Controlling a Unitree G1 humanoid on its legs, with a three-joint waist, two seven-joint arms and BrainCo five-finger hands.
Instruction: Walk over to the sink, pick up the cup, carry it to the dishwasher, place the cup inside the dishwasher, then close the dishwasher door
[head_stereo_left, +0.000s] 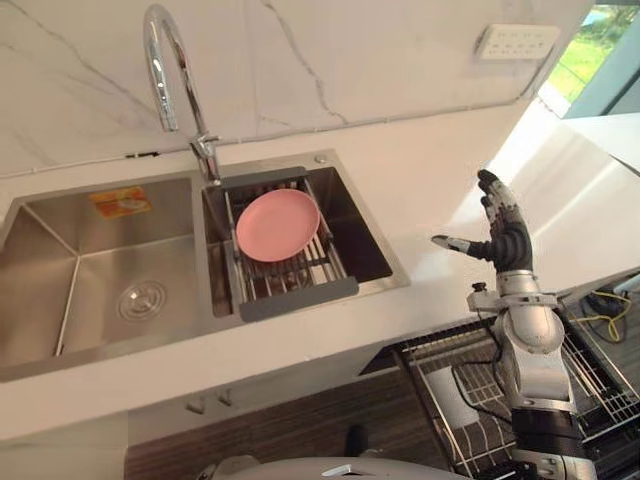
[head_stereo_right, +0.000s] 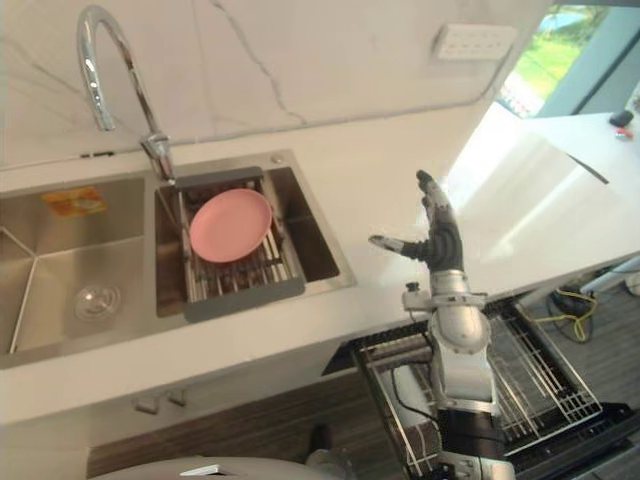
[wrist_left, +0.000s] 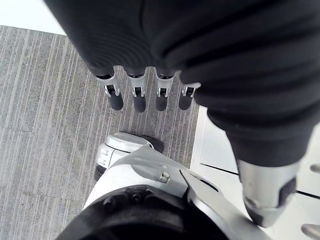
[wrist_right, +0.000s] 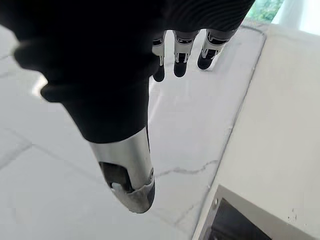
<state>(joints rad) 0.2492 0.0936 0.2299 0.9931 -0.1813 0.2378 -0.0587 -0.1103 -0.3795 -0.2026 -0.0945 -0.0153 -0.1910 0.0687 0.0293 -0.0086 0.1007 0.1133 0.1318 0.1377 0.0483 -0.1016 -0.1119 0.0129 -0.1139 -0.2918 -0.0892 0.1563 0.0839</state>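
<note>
While the right hand (head_stereo_left: 505, 235) hovers spread, a plate (head_stereo_left: 277, 225) occupies the sink (head_stereo_left: 95, 262).

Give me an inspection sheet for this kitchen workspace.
Surface: white counter around the sink.
Job's things: two-basin sink; dishwasher rack pulled out below the counter.
Clutter: pink plate on a drain rack in the right basin.
Hands: right hand raised over the counter, fingers straight, holding nothing; left hand hangs over the floor, fingers relaxed.
Cables: yellow cable on the floor beside the dishwasher rack.
Surroundings: faucet, wall socket, marble wall.
</note>
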